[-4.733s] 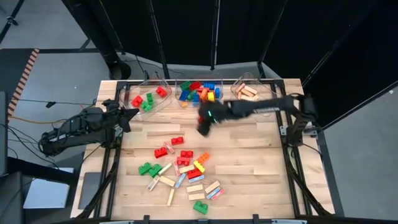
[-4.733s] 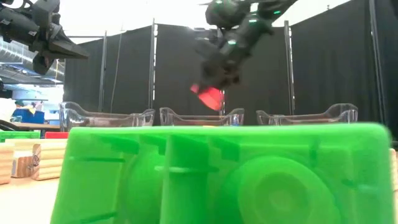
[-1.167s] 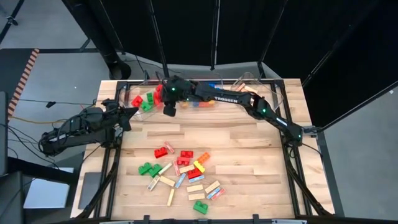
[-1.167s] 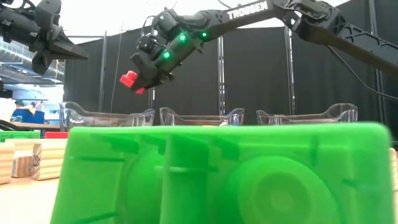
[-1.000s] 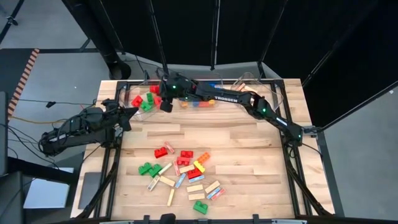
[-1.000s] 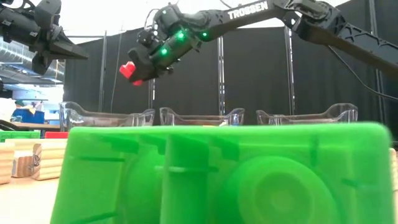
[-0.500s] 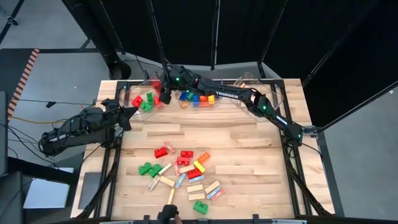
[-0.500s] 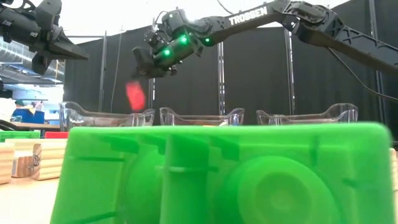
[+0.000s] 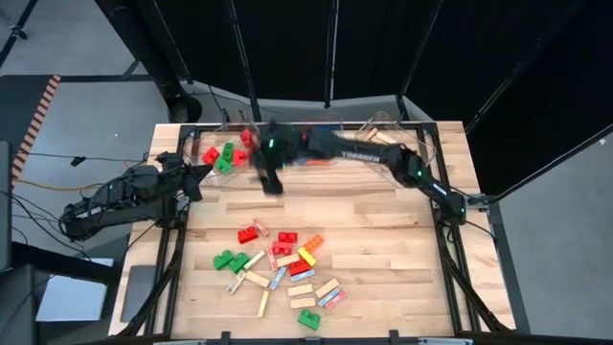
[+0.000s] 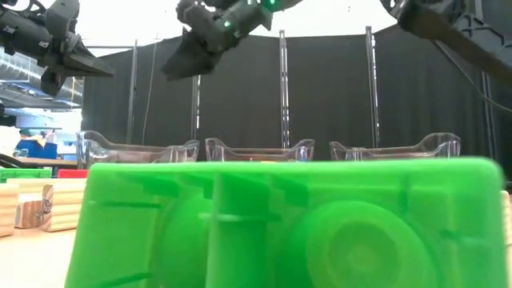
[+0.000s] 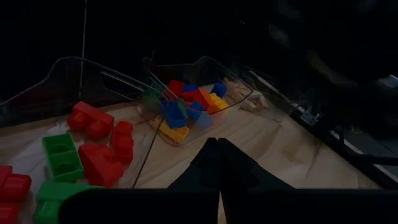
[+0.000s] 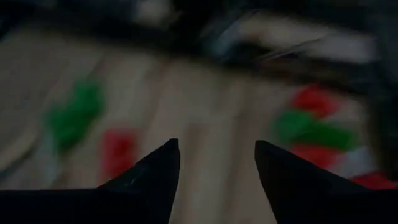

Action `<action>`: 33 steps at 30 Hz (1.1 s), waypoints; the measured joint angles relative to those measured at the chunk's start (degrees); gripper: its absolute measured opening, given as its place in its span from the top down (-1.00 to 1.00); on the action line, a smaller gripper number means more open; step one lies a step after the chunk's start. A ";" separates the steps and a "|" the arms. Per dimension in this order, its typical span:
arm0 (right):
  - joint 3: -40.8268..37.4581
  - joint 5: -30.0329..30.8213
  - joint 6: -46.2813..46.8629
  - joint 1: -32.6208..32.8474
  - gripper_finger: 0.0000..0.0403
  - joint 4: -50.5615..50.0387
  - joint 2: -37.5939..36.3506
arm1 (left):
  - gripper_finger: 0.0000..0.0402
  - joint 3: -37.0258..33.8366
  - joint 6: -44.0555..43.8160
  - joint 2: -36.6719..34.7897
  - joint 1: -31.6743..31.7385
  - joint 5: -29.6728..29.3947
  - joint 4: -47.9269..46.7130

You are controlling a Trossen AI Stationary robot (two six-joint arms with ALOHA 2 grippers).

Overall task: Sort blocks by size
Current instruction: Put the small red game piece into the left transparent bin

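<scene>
I note my right end effector (image 9: 268, 184), fingers apart and now empty, has swung off the left clear plastic bin (image 9: 206, 144); small studded red and green blocks (image 9: 224, 154) lie inside it.

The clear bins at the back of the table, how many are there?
3, in a row along the far edge: left bin with red and green blocks, middle bin mostly hidden under the arm from above, right bin with wooden bars.

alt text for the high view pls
Overhead view of a wooden table: the right arm's tool, open and empty, hangs beside three clear bins of blocks; loose blocks litter the near side, left tool waits at the edge.
</scene>
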 joint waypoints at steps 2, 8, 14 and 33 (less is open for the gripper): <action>-0.18 0.79 -4.04 3.28 -0.09 -6.70 0.36 | 0.99 0.00 -0.01 0.00 0.00 0.00 0.02; -2.36 7.21 -8.56 10.28 -0.10 -24.06 0.64 | 0.99 0.00 -0.02 0.00 0.00 0.00 0.02; -7.91 2.00 0.34 11.93 -0.08 -25.83 1.21 | 0.99 0.00 0.00 0.00 0.00 0.02 0.02; -25.90 10.66 12.51 13.95 -0.01 -4.01 0.43 | 0.99 0.00 -0.08 0.00 0.00 0.04 0.00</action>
